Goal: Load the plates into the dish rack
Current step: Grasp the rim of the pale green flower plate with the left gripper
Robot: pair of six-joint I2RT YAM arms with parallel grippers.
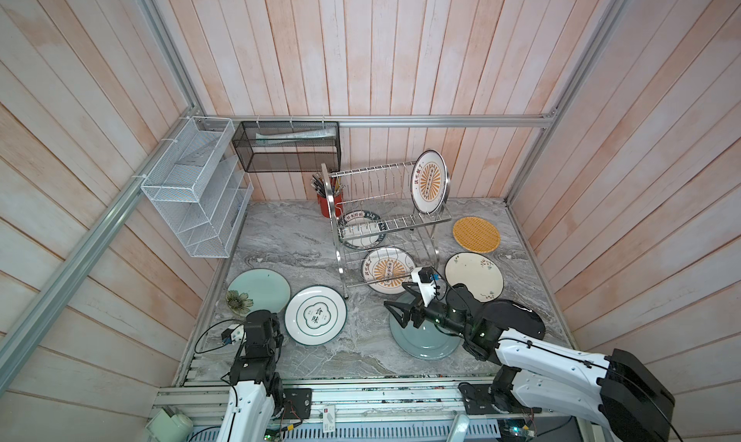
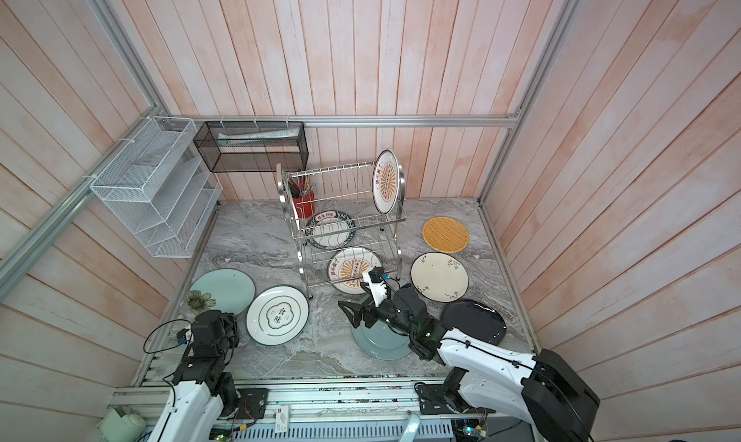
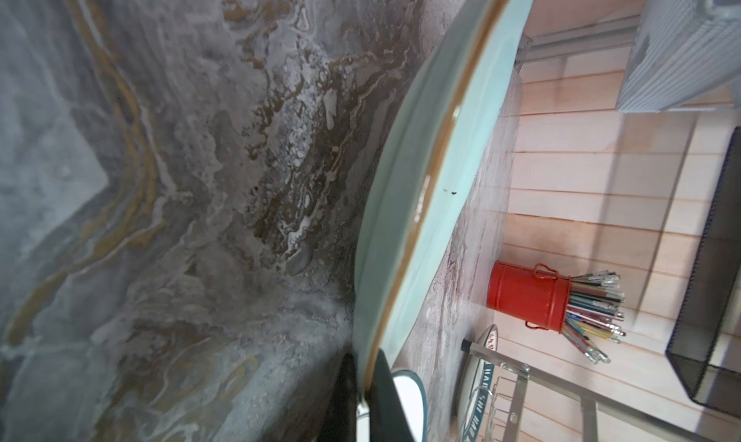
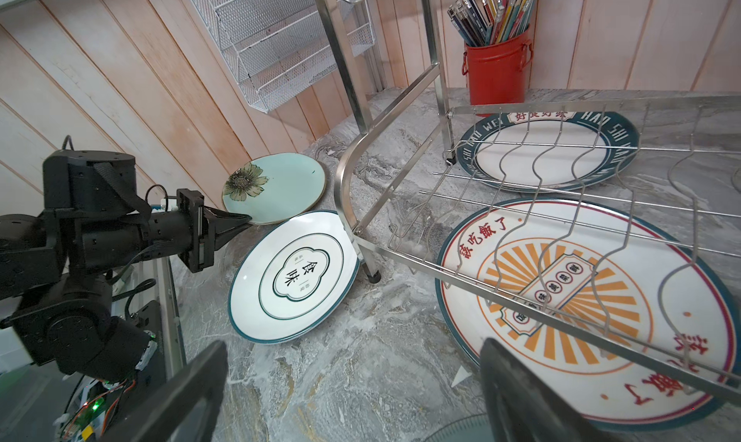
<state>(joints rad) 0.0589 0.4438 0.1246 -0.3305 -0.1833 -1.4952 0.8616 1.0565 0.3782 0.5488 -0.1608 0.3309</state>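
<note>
- Your left pincer is pinched shut on the near rim of the pale green plate.
- Your right pincer is wide open, above the blue-grey plate.

The shiny two-tier steel wire dish rack stands toward the back of the grey marbled desk. A white orange-sunburst round plate stands upright at the right end of its upper tier. A second sunburst plate lies on the desk beneath. A yellow woven disc lies right of the rack, with a cream floral plate before it. At front left lies a pale green round plate, and a white green-rimmed plate lies just to its right.
</note>
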